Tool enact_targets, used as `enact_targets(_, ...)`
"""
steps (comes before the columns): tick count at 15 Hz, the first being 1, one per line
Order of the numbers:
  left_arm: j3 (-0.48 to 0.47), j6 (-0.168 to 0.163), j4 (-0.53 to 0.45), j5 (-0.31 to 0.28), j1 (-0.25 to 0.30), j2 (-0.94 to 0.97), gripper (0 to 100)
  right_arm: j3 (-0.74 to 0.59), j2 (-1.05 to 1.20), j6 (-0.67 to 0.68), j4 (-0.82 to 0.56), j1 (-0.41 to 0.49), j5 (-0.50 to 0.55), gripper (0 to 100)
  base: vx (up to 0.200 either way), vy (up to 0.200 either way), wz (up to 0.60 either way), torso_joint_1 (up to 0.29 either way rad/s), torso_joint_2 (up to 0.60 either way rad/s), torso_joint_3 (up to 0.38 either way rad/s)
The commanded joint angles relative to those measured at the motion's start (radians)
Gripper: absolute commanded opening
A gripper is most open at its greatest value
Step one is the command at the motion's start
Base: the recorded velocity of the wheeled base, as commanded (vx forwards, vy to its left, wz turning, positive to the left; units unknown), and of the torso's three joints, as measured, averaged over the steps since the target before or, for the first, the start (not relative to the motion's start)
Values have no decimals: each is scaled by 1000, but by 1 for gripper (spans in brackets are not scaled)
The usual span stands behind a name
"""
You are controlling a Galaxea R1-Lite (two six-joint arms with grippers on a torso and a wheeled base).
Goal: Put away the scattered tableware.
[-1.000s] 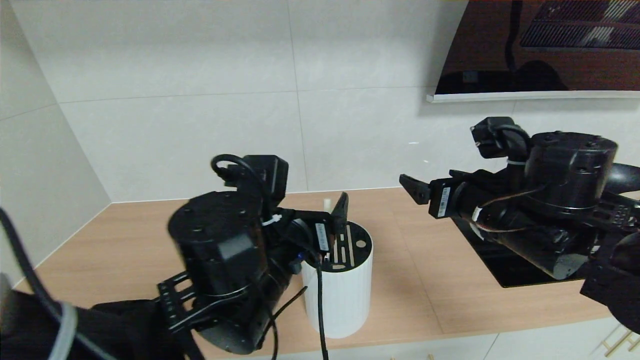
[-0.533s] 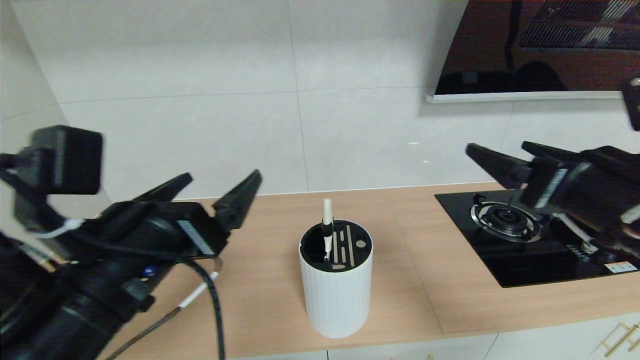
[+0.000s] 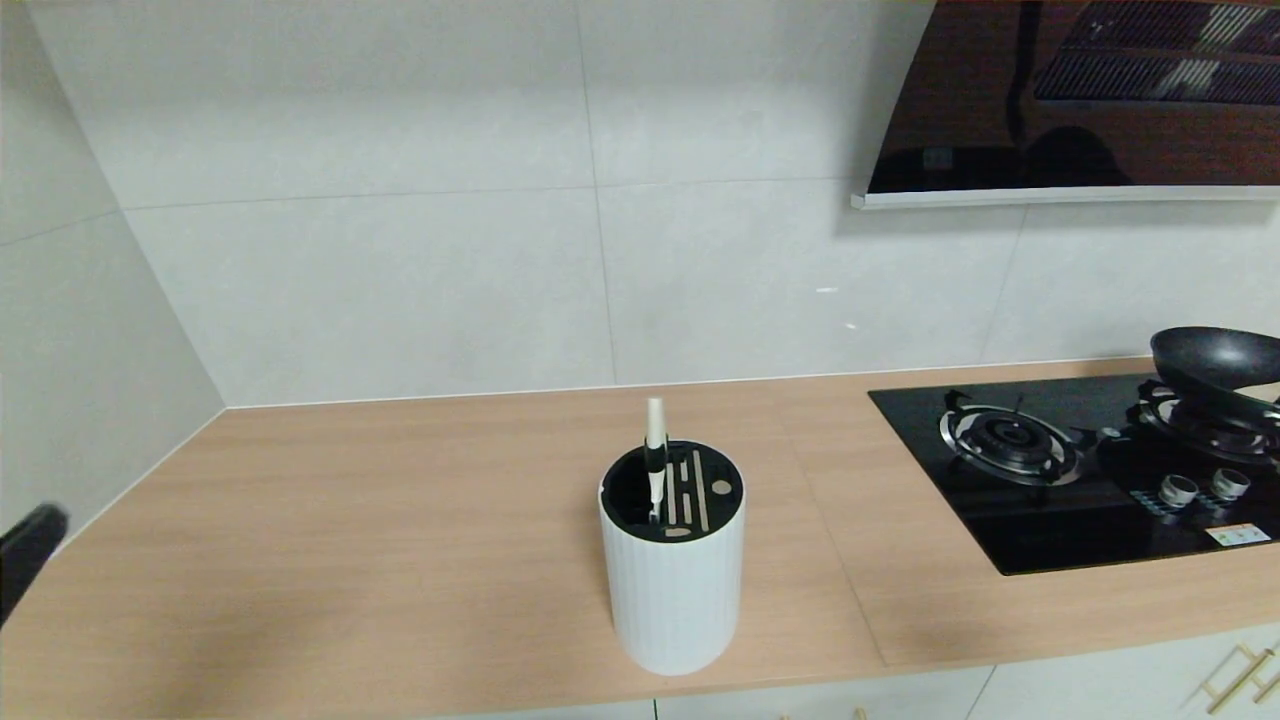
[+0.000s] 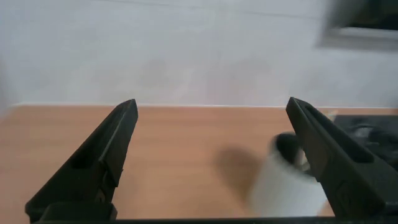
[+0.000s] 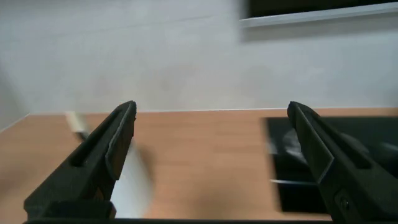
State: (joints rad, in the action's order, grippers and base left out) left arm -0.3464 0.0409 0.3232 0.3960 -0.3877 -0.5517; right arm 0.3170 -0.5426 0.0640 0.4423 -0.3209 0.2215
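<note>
One ribbed white cylindrical holder point(image 3: 672, 600), slim utensil point(image 3: 654, 428) upright inside, on woodgrain counter point(image 3: 400, 520); left gripper point(image 4: 211, 109) and right gripper point(image 5: 211, 109) spread.

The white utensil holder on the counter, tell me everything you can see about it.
The utensil holder is a white upright cylinder with fine vertical ribs, seemingly plastic. Its black top has narrow slots, a small round hole and one larger opening on the robot's left. A slim utensil with a white and black handle stands in that opening, rising above the rim. The holder stands on the wooden counter near its front edge, well apart from the hob.
</note>
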Motion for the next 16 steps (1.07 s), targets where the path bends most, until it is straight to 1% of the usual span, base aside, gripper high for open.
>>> enact_targets(1,1,-41,-239,-83,156,354,100,-35,297,-16,-148,118,-8,100,0,0,0,0,0,0)
enact_targets(2,-5,-55,-375,-106,219,454,100,-42,444,-90,-283,184,-13,100,0,0,0,0,0,0)
enact_targets(3,-2,-49,-366,-91,262,452,100,-55,444,-90,-292,227,-8,100,0,0,0,0,0,0)
enact_targets(4,3,-41,-360,-89,279,452,100,-61,449,-90,-289,255,-11,100,0,0,0,0,0,0)
enact_targets(5,38,-35,-365,-112,366,495,100,-75,524,-92,-320,319,-74,100,0,0,0,0,0,0)
enact_targets(6,76,-50,-375,-158,394,544,100,-95,543,-90,-353,325,-103,100,0,0,0,0,0,0)
enact_targets(7,132,-73,-375,-181,394,550,100,-130,543,-87,-353,325,-97,100,0,0,0,0,0,0)
enact_targets(8,178,-73,-365,-175,394,550,100,-176,543,-89,-352,325,-94,100,0,0,0,0,0,0)
enact_targets(9,202,-72,-357,-178,394,550,100,-208,543,-89,-352,325,-96,100,0,0,0,0,0,0)
enact_targets(10,280,-75,-346,-186,394,550,100,-286,543,-90,-346,325,-97,100,0,0,0,0,0,0)
enact_targets(11,340,-72,-312,-220,394,552,100,-317,543,-90,-358,325,-102,100,0,0,0,0,0,0)
enact_targets(12,346,-52,-282,-282,394,552,100,-317,543,-87,-398,325,-100,100,0,0,0,0,0,0)
enact_targets(13,346,-32,-309,-333,392,552,100,-317,543,-84,-402,325,-103,100,0,0,0,0,0,0)
enact_targets(15,346,-41,-314,-351,394,552,100,-317,543,-75,-438,325,-129,100,0,0,0,0,0,0)
enact_targets(16,346,-59,-320,-399,389,550,100,-315,543,-75,-453,325,-160,100,0,0,0,0,0,0)
